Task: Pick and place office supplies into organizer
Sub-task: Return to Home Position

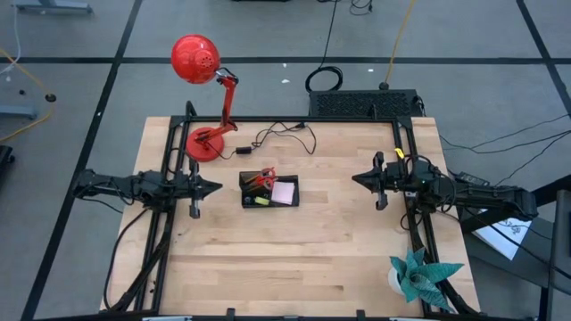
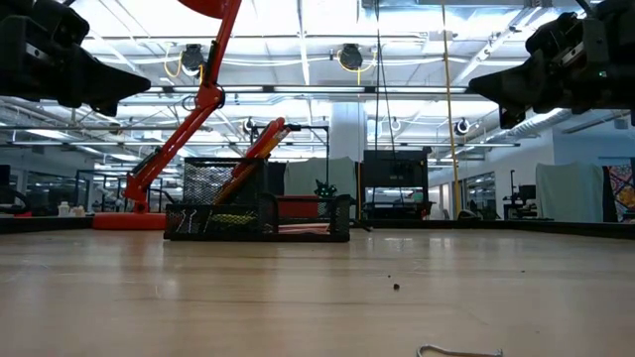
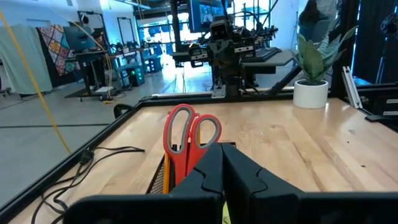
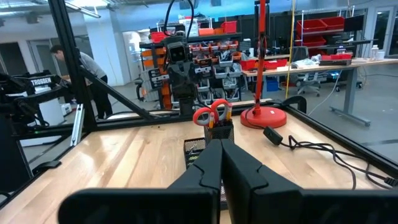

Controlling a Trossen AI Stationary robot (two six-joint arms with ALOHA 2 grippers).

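The black organizer (image 1: 268, 190) stands on the table's middle. Red-handled scissors (image 3: 188, 138) stand upright in its taller compartment (image 2: 230, 188), handles up, with orange pencils beside them. A pale pink sticky-note pad (image 1: 285, 192) and a small yellow-green piece (image 1: 260, 201) lie in its low section. My left gripper (image 1: 216, 187) hovers shut at the table's left, pointing level at the organizer and holding nothing. At the table's right my right gripper (image 1: 357, 178) hovers shut, also facing the organizer, with nothing in it.
A red desk lamp (image 1: 207, 98) stands at the far left with its cord (image 1: 281, 135) on the table. A green potted plant (image 1: 419, 275) sits at the near right corner. A black box (image 1: 364, 103) lies beyond the far edge. Bare wood lies toward the near edge.
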